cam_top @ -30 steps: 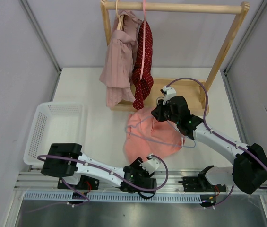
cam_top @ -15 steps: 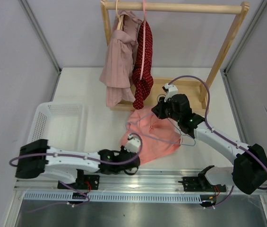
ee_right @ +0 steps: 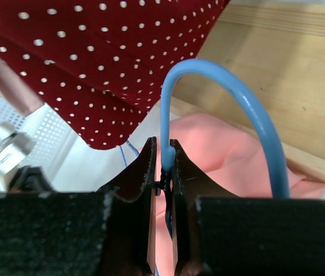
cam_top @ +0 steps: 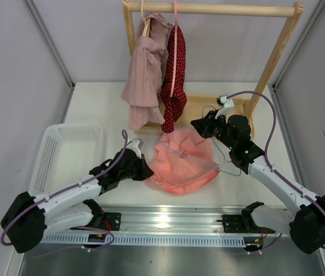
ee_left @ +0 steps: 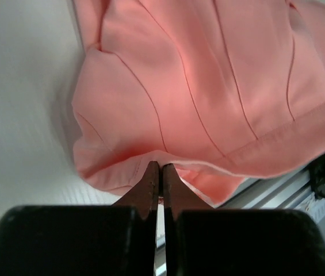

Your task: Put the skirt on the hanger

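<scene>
From my station I see the skirt (cam_top: 182, 164) lying bunched on the table (cam_top: 102, 106), in front of the wooden rack (cam_top: 208, 8) and between the two arms. The light-blue hanger (cam_top: 229, 170) lies across it, its thin frame running over the cloth and sticking out past the skirt's right edge. My right gripper (cam_top: 199, 125) is closed on the hanger's neck just under the hook; in the right wrist view the blue hook (ee_right: 254, 109) curves up and over from between the fingers (ee_right: 145, 172), with salmon cloth (ee_right: 220, 149) behind it. My left gripper (cam_top: 142, 169) is at the skirt's left edge, and the left wrist view shows its fingertips (ee_left: 150, 178) pressed together on the hem, the cloth (ee_left: 208, 86) tented up where they pinch it. What crowds me is the dark red white-dotted garment (cam_top: 175, 86), which hangs from the rail low enough that its bottom fills the upper left of the right wrist view (ee_right: 93, 57), close above the hook. The rack's base board (cam_top: 208, 106) sits right behind the hook too. The mauve striped garment (cam_top: 145, 86) hangs beside the dotted one, to its left. A white plastic basket (cam_top: 64, 155) stands on the table left of my left arm, apart from the skirt.
</scene>
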Robot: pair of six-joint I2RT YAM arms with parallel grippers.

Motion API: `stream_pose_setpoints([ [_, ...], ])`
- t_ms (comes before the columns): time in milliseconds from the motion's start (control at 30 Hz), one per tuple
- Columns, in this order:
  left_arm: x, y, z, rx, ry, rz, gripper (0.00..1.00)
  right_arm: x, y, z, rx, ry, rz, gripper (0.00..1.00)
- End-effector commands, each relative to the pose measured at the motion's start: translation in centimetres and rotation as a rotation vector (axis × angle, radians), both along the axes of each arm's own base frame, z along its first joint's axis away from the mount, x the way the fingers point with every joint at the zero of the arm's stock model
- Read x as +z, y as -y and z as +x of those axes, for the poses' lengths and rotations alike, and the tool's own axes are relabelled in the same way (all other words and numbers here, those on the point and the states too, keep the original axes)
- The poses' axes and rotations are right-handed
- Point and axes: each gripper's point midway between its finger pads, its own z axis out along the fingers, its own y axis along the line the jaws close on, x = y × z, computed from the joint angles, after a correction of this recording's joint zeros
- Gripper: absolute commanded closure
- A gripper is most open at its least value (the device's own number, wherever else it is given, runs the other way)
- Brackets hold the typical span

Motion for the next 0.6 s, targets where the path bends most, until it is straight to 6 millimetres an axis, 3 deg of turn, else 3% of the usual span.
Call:
stream_pose_setpoints([
  [0, 0.1, 1.2, 1.1, -0.027, -0.049, -0.137, 1.00, 2.1, -0.4, -0.5, 0.043, 0.071, 0.071, 1.00],
  [200, -0.4, 0.3, 6.0, 0.100, -0.080, -0.239, 1.00, 0.9, -0.8, -1.2, 0.097, 0.050, 0.053, 1.00],
  [333, -0.5, 0.5, 8.2, 0.152, -0.079, -0.245, 1.00, -1.6, -0.6, -0.5, 0.032, -0.026, 0.002, 1.00],
  [400, -0.5, -0.1, 9.8, 0.200, -0.064, -0.228, 1.00, -2.4, -1.7, -1.1, 0.039, -0.037, -0.020, 1.00],
  [567, 1.1, -1.1, 14.6, 0.263, -0.013, -0.200, 1.00, -5.5, -2.7, -0.7, -0.008, -0.095, -0.058, 1.00],
])
